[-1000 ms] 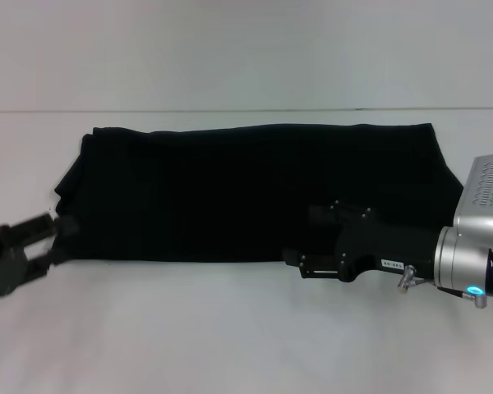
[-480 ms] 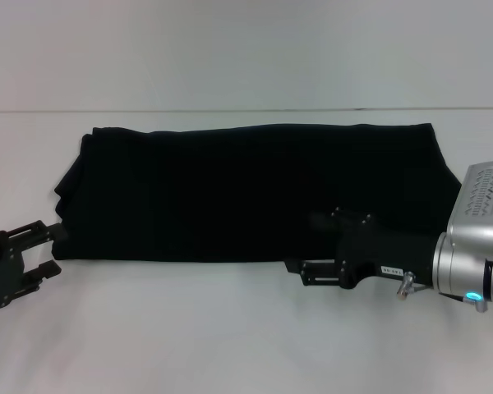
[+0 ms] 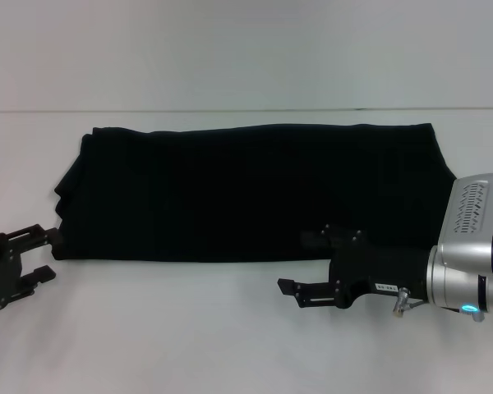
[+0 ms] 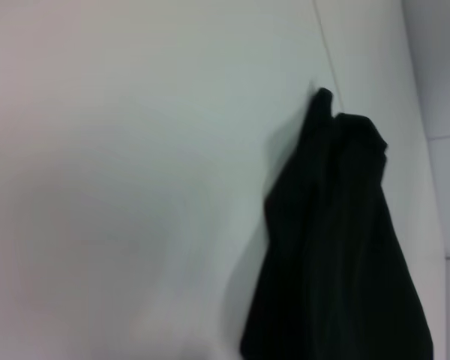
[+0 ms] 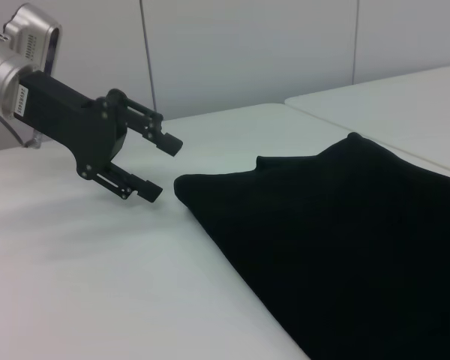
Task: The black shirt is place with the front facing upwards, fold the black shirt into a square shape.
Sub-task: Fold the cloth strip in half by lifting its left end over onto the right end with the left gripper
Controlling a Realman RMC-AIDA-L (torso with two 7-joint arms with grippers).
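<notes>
Two pincers sit low over the white bench (image 3: 230,345), one at the left end of the black shirt (image 3: 255,193) and one at its near edge, just right of the middle. The shirt lies flat across the middle of the bench as a long dark band, folded lengthwise so that its near edge runs nearly straight from side to side. No lettering or neck label shows on the upward face. Its left end is a little bunched and uneven; its right end reaches toward the silver housing of the right arm.

The left pincer (image 3: 43,254) is at the shirt's near left corner, just beside the cloth and off its edge. Its fingers are spread apart with bare bench showing between them, and they hold nothing. The right wrist view shows the same thing from the far end: the left pincer (image 5: 163,169) tilted down toward the bench, its two fingers parted, with the corner of the shirt (image 5: 337,240) close by but not between them.

The right pincer (image 3: 300,263) lies at the shirt's near edge, toward the right half. One finger stretches out over bare bench just clear of the cloth, while the other sits against the dark cloth. No cloth is caught between them.
</notes>
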